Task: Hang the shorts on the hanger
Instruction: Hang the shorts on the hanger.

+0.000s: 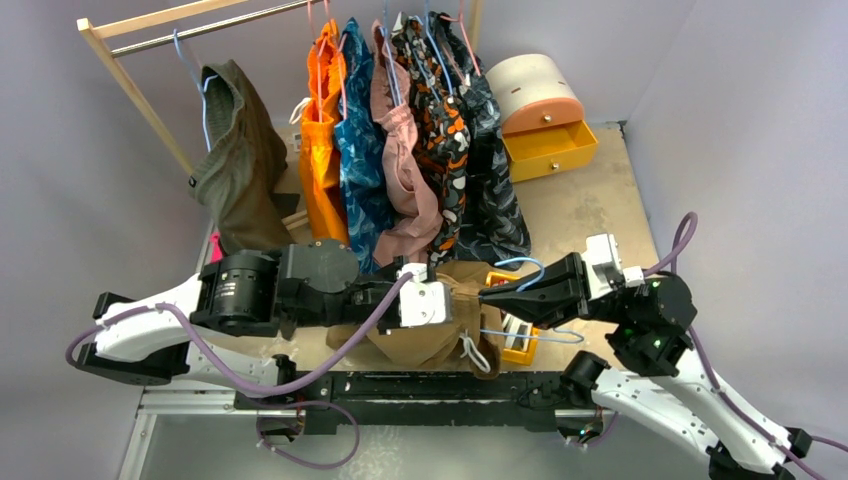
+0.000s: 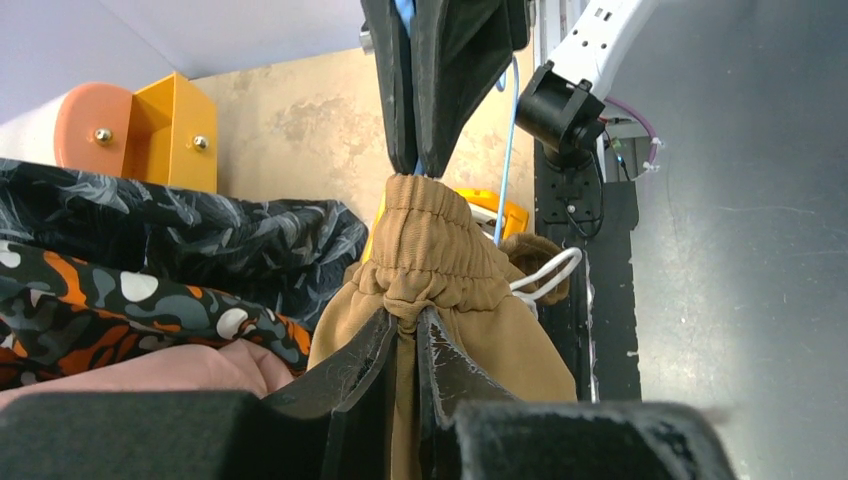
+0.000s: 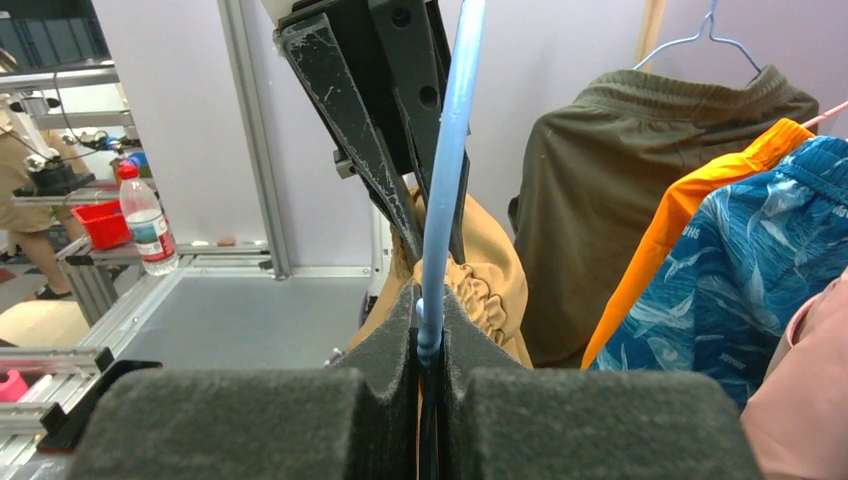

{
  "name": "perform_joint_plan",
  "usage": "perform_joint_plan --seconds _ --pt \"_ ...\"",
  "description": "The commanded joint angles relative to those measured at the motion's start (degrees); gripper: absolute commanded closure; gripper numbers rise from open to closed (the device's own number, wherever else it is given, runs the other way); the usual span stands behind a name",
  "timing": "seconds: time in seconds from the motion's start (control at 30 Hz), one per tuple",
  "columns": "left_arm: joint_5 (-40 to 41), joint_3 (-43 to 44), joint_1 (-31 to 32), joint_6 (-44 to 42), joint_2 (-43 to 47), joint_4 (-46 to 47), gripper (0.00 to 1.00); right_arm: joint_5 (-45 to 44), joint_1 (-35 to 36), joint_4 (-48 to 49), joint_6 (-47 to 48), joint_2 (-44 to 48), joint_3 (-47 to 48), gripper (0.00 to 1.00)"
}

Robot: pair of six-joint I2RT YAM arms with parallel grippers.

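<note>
In the top view the left arm covers much of the shorts, and the hanger shows only as short blue wire stretches beside the right end effector. In the right wrist view the hanger's wire runs off the top edge, and foam fingers hide most of the shorts.

Hung clothes wall far side — shorts mid-table — right tabletop open.

no legible text anywhere
</note>
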State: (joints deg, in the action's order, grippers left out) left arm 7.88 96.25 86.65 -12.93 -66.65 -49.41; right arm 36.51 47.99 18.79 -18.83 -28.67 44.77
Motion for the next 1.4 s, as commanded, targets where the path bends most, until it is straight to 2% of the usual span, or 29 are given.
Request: perform_joint_plan --seconds 0.0,0.53,0.63,0.8,0.9,1.07,1.17,1.23,1.37 --pt "-3.4 -0.2 0.0 -1.4 -1.8 5.7 0.9 -0.7 0.2 10.2 -1.3 -1.4 1.7 1.0" --pt "-7.3 -2.9 0.0 -0.8 -5.3 9.3 0.89 -0.2 0.2 17.8 -5.3 -3.5 1.3 1.0" --pt "-7.5 -2.8 0.0 -0.7 -5.7 9.6 0.85 0.1 0.2 18.8 -5.8 -4.3 1.4 1.0" --pt "-8.6 -3.2 -0.1 0.1 -4.9 11.6 0.71 0.0 0.2 19.4 -6.2 -4.5 1.4 1.0" --pt "-9.5 -3.4 -0.1 0.2 -5.8 11.9 0.71 0.3 0.2 20.9 -6.9 -5.3 1.4 1.0" --pt "-9.7 -4.4 -0.3 -0.1 -7.1 11.8 0.79 1.0 0.2 22.3 -7.6 -6.3 1.5 1.0" --pt "-9.2 -5.1 -0.6 0.1 -6.9 12.4 0.88 1.2 0.2 21.7 -7.5 -6.3 1.8 1.0" --pt "-8.1 -5.5 -0.9 0.2 -6.5 13.0 1.0 1.3 0.2 21.0 -7.3 -6.1 1.8 1.0" --pt "-5.5 -7.9 -1.6 1.1 -4.4 15.4 1.0 1.6 0.2 17.5 -5.3 -5.1 2.5 1.0"
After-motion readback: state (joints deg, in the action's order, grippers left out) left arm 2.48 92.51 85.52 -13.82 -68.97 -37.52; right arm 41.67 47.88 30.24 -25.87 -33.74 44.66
